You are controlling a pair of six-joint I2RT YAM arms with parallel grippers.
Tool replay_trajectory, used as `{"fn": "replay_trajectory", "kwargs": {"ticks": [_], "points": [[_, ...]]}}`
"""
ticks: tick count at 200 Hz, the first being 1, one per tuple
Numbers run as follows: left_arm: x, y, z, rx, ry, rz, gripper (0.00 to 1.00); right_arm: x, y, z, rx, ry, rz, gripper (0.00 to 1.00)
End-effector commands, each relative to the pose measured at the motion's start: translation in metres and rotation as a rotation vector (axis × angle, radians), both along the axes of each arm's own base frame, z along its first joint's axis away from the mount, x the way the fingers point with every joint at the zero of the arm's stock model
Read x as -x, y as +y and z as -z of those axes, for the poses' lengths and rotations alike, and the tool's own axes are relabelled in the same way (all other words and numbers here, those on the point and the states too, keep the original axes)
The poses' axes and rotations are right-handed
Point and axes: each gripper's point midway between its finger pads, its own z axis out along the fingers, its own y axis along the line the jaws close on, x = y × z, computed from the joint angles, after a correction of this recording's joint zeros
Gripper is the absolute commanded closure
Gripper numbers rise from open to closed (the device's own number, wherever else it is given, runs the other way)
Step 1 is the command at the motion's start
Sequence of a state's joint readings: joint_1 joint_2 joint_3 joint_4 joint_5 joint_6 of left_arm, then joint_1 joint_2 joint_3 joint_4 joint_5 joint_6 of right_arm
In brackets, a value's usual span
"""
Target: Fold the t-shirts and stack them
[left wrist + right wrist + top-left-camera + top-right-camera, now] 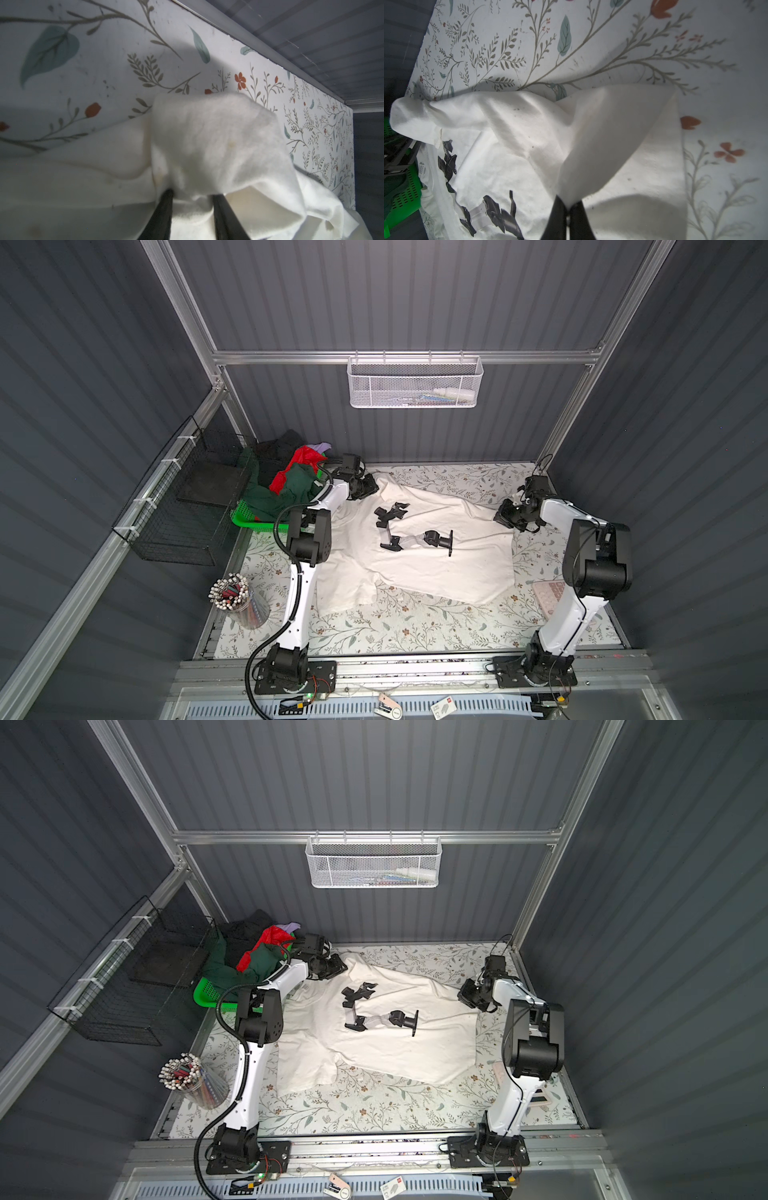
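Your left tool (192, 194) is closing on and right tool (568, 202) clamps white shirt (436, 568) far edge; likely stretching flat for folding.

Setting: robotics lab test cell. Indicators: grey ribbed wall panels (415, 294) on an aluminium frame (291, 357). A left arm (299, 601) and a right arm (569, 614) are bolted to a base rail (415, 670). An exposed cable (248, 674) and a circuit board (309, 698) are visible. A white basket (415, 385) and a black basket (187, 510) hang on the frame. The worktable (415, 626) has a floral cover.
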State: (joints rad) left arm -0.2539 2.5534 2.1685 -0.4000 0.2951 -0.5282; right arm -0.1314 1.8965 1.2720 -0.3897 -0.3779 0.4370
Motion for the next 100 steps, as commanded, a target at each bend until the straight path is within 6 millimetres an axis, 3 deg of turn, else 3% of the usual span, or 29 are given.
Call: {"fn": "replay_trajectory", "kwargs": {"ticks": [1, 31, 52, 76, 100], "points": [[0.010, 0.004, 0.031, -0.040, 0.074, 0.016, 0.69, -0.005, -0.001, -0.005, -0.004, -0.012, -0.009, 1.00], [0.012, 0.002, 0.039, -0.093, 0.092, 0.040, 0.77, -0.005, -0.001, -0.003, -0.011, -0.012, -0.010, 1.00], [0.012, -0.002, 0.041, -0.097, 0.097, 0.067, 1.00, -0.005, 0.000, -0.001, -0.013, -0.006, -0.011, 1.00], [0.010, 0.000, 0.037, -0.097, 0.090, 0.064, 1.00, -0.007, 0.000, 0.000, -0.020, -0.004, -0.011, 1.00], [0.004, 0.007, 0.015, -0.107, 0.045, 0.049, 1.00, -0.006, -0.001, -0.003, -0.016, -0.010, -0.008, 1.00]]}}
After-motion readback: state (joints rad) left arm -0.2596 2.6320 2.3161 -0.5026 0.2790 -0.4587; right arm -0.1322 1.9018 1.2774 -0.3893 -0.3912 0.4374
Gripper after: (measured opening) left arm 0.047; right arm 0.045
